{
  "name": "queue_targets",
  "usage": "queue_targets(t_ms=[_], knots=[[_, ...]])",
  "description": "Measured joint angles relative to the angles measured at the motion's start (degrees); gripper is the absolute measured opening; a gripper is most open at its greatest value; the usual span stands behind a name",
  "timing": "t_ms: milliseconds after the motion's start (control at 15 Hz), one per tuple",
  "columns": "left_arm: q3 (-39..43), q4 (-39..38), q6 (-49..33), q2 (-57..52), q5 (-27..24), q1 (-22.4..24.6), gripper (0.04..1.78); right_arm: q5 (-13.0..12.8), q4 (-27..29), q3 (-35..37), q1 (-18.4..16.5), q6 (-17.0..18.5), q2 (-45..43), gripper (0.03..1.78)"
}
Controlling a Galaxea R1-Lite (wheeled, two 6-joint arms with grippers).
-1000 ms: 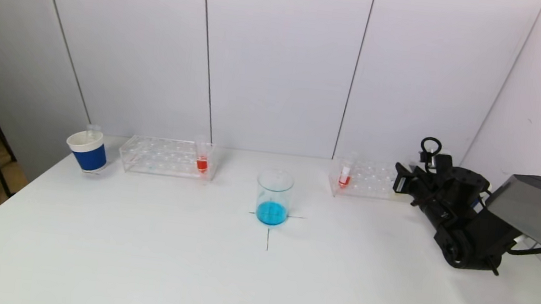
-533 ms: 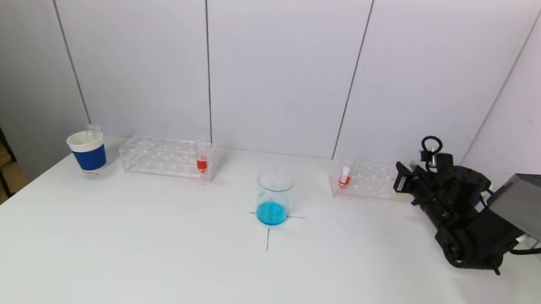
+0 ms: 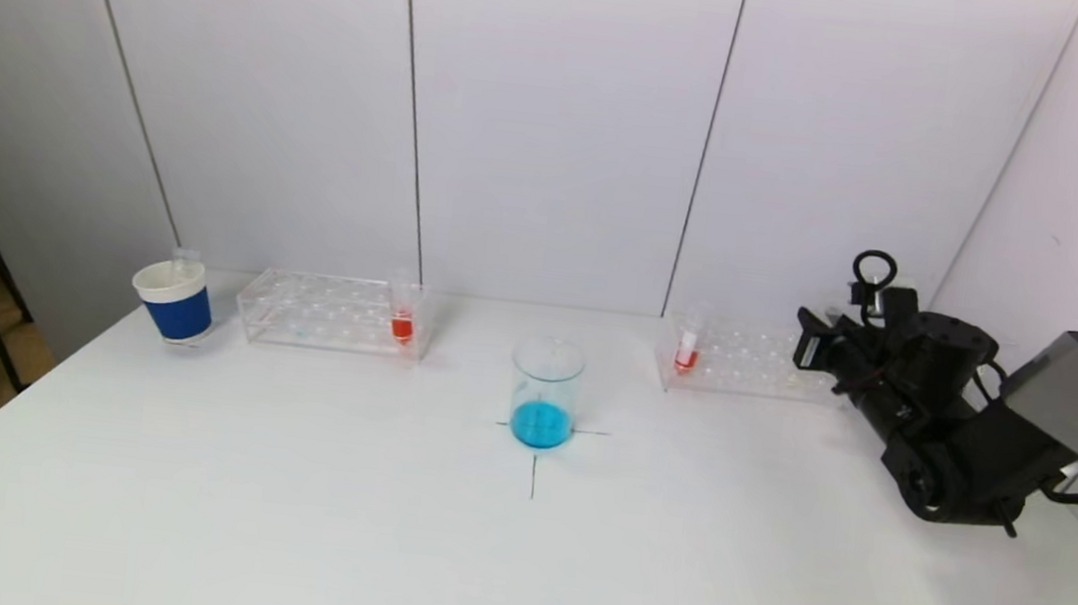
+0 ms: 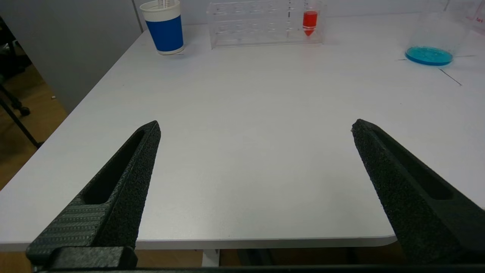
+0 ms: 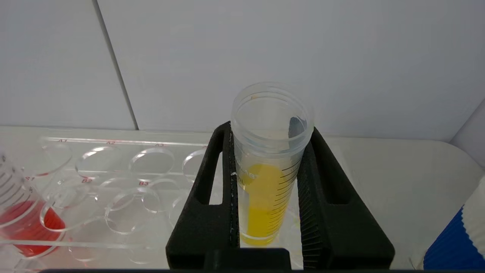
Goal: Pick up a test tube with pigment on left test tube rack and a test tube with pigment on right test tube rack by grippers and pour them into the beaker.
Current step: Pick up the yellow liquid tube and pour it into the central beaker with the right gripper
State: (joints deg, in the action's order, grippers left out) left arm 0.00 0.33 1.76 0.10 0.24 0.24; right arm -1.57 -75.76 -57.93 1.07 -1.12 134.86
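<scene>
A glass beaker [image 3: 546, 388] with blue liquid stands mid-table. The left rack [image 3: 328, 312] holds a tube of red pigment [image 3: 403, 318]. The right rack [image 3: 743, 359] holds another red tube [image 3: 687, 348] at its left end. My right gripper [image 3: 820, 347] is over the right end of that rack. In the right wrist view it [image 5: 269, 129] is shut on a clear tube of yellow pigment [image 5: 265, 178], held upright with its lower end still in the rack. My left gripper [image 4: 254, 127] is open and empty, raised near the table's front left edge, out of the head view.
A blue and white paper cup [image 3: 175, 301] stands left of the left rack. Another blue cup [image 5: 451, 246] shows beside the right rack in the right wrist view. White wall panels stand close behind both racks. A black cross marks the table under the beaker.
My right gripper has risen a little with the yellow tube in it. The racks, the beaker and the cup have not moved.
</scene>
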Motion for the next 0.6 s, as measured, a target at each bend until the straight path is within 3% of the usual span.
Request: queue_targets(t_ms=[200,600], knots=[[0.00,0.02,0.00,0.00,0.00,0.00,1.76,-0.05,3.06,0.00,-0.06,-0.20,-3.50,0.50],[0.00,0.00,-0.02,0.00,0.00,0.00,1.76,0.20,14.93,-2.73,-0.02,-0.35,-13.09,0.50]])
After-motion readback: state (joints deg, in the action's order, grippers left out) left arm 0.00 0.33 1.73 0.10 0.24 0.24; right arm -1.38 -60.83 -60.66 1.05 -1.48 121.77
